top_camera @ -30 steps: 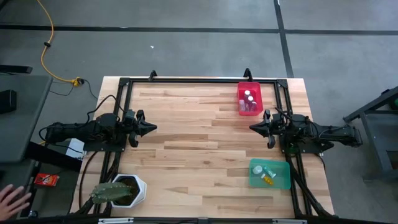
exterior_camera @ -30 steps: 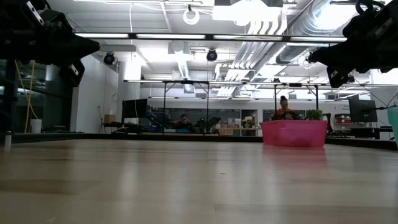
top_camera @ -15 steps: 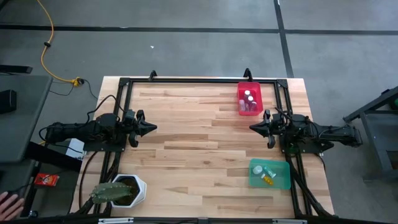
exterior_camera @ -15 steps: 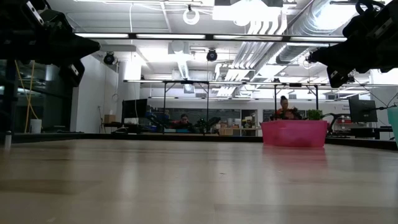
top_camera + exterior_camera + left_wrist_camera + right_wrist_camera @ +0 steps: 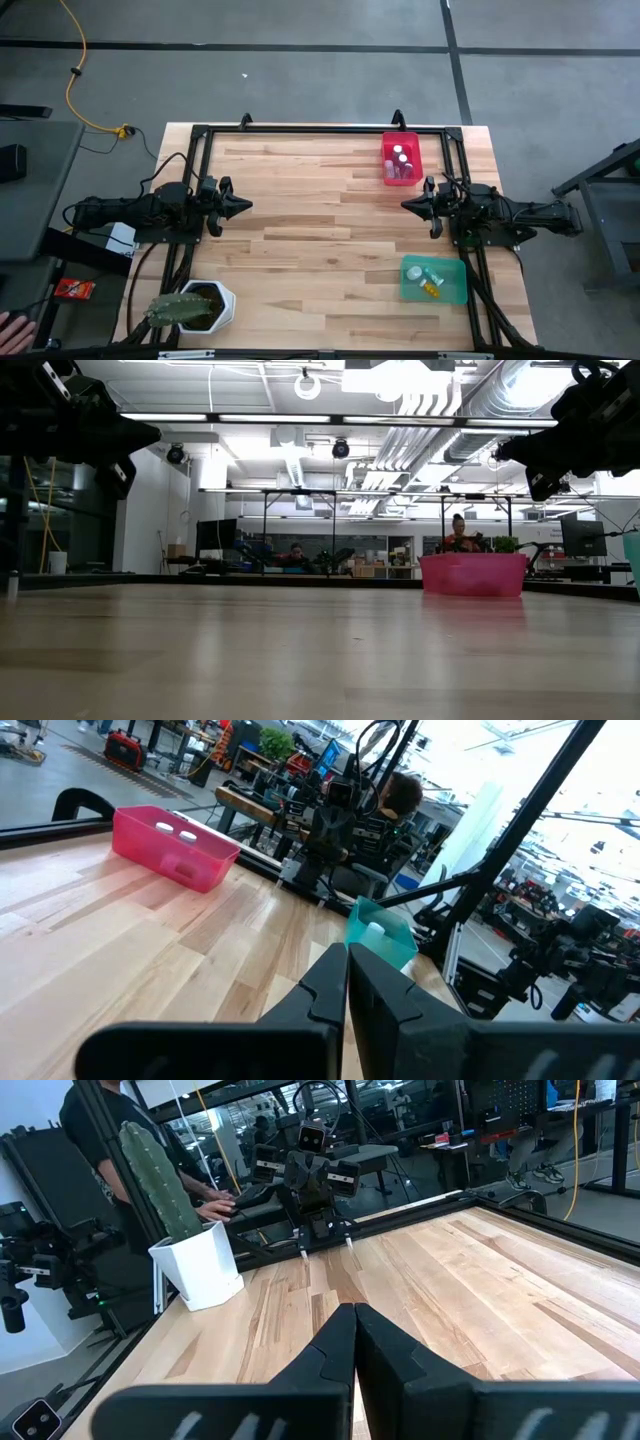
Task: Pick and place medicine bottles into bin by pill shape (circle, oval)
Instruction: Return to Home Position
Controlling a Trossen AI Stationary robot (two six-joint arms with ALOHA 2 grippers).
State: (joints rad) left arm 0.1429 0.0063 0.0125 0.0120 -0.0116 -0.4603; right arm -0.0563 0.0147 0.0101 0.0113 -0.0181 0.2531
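High view: hangs far above, looks straight down on the whole table (image 5: 320, 215), pink bin (image 5: 400, 138) at upper right. Low view: sits at board level, faces across into the room, same pink bin right of centre. Left wrist view: looks low over the boards at pink bin, teal bin (image 5: 390, 945) and right arm (image 5: 335, 820). Right wrist view: faces the opposite way, at white pot (image 5: 200, 1270) and left arm (image 5: 310, 1165).
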